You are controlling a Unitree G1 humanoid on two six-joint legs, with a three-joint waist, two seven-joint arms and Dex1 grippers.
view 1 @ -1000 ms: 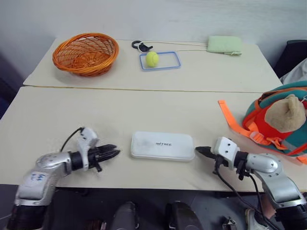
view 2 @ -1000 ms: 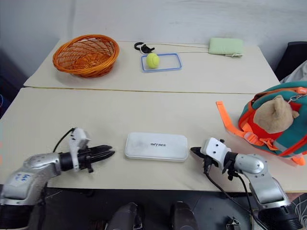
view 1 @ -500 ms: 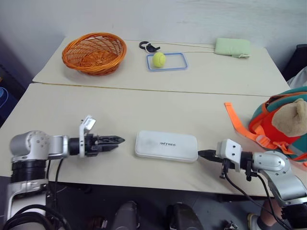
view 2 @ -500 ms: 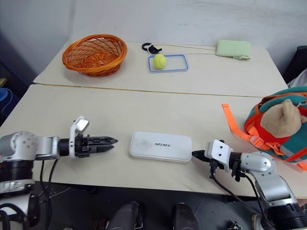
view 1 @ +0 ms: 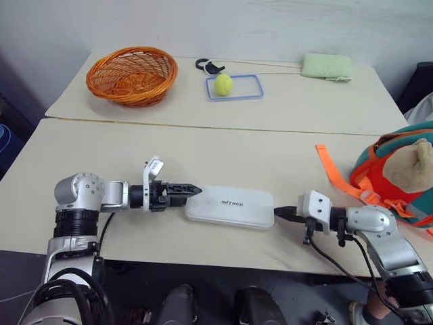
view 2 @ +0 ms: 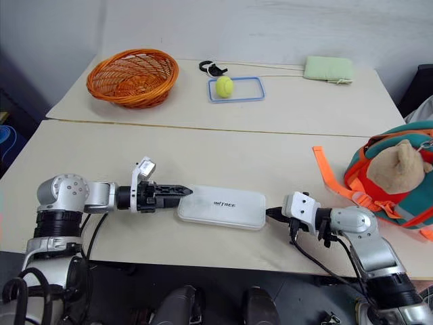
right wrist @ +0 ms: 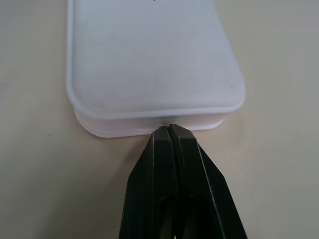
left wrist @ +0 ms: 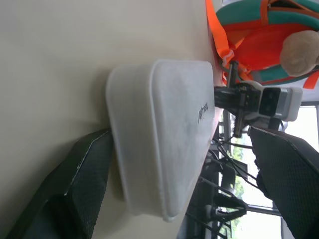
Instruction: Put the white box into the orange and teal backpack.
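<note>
white box (view 1: 230, 208) lies flat on the near table, lettering up, between the two arms; left gripper (left wrist: 184, 184) has its fingers spread wide, one either side of the box's left short end, so it reads as a straddle set up to clamp that end, not yet a grip; right gripper (right wrist: 171, 130) has its fingers pressed together, empty, tips right at the seam of the opposite short end; my read is it acts as a stop so the box won't slide away while the left side closes, or as the other half of a two-ended squeeze; can't say which.

orange and teal backpack (view 1: 399, 177) sits at the right edge of the table, well apart from the box, loose orange strap (view 1: 329, 166) trailing toward it, plush bear head (view 1: 409, 167) on top.

Hard to make out: backpack is cut off by the frame edge, and its opening isn't visible, so can't tell if the zip is open; whether the left fingertips actually touch the box walls is unclear; far side of the box under the left fingers is hidden; actual contact of the right tips with the box can't be confirmed.

Far table holds an orange basket (view 1: 131, 74), a tennis ball (view 1: 223, 83) in a blue frame, a green pad (view 1: 326, 66); all clear of the work.
</note>
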